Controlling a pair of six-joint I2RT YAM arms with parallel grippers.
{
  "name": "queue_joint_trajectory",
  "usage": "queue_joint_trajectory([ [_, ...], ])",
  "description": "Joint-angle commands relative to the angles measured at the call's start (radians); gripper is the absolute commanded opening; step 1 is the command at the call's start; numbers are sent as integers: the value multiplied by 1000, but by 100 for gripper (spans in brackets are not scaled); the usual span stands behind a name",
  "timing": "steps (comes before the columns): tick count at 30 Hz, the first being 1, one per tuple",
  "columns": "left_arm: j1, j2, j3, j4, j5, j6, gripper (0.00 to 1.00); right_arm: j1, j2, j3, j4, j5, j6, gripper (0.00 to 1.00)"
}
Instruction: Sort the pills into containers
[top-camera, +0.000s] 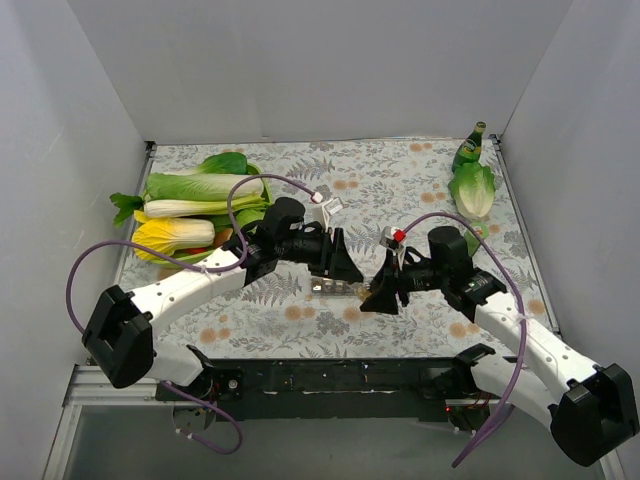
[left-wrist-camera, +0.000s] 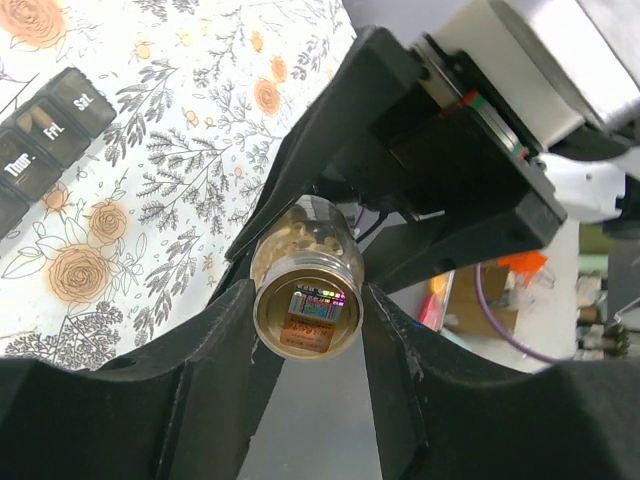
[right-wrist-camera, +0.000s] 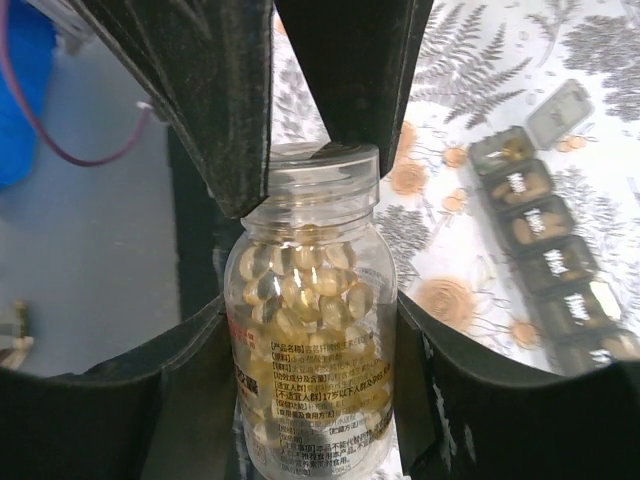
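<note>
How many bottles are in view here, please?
2: the pill bottle gripped by the left hand and right hand, and a green bottle at the far right corner. None appears hidden.

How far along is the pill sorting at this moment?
Done: several compartments of the containers already show tan pills, and one end lid is open. In hand: the pill bottle, largely full, cap on, with the right gripper shut around its body and the left gripper on the cap. Still to do: uncapping and filling the remaining compartments.
</note>
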Motion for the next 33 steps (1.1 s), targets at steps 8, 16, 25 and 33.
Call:
queue_joint_trajectory([
  [8,7,-46,-5,-35,140,89,66,-20,-5,-15,355,-145,238,10],
  [16,76,-121,-3,-23,140,50,98,-23,-12,-9,306,-123,159,10],
  [25,185,-249,-72,-50,32,-83,98,-16,-37,63,64,-24,-241,10],
  [33,210,-249,-100,0,-11,-296,89,78,-77,109,-39,266,-548,9],
])
